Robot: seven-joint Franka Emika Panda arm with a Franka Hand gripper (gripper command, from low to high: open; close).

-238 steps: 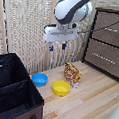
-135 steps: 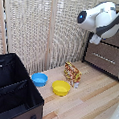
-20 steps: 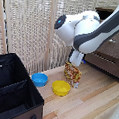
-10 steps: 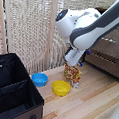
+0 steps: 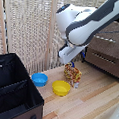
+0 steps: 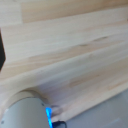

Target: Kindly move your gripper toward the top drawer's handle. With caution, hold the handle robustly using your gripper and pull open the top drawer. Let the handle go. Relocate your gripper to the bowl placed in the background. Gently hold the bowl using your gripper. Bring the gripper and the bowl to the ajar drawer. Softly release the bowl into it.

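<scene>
The blue bowl (image 5: 39, 79) sits on the wooden surface next to the black fabric box. My gripper (image 5: 69, 55) hangs from the bulky white arm (image 5: 82, 21), above and to the exterior view's right of the blue bowl, over a patterned snack bag. Its jaws stand wide open, and it holds nothing that I can see. The dresser stands at the exterior view's right with the top drawer (image 5: 110, 44) and its silver handle (image 5: 107, 39). I cannot tell how far the drawer is open. The wrist view shows blurred wood planks (image 6: 70, 50) and part of the gripper.
A yellow bowl (image 5: 61, 87) lies just right of the blue one. The patterned snack bag (image 5: 72, 74) stands beneath the gripper. The black fabric box (image 5: 13, 93) fills the exterior view's lower left. A slatted blind (image 5: 32, 29) closes the back.
The arm has left the dresser side and swung to the exterior view's left. Over the last second the gripper has shifted slightly further left above the snack bag.
</scene>
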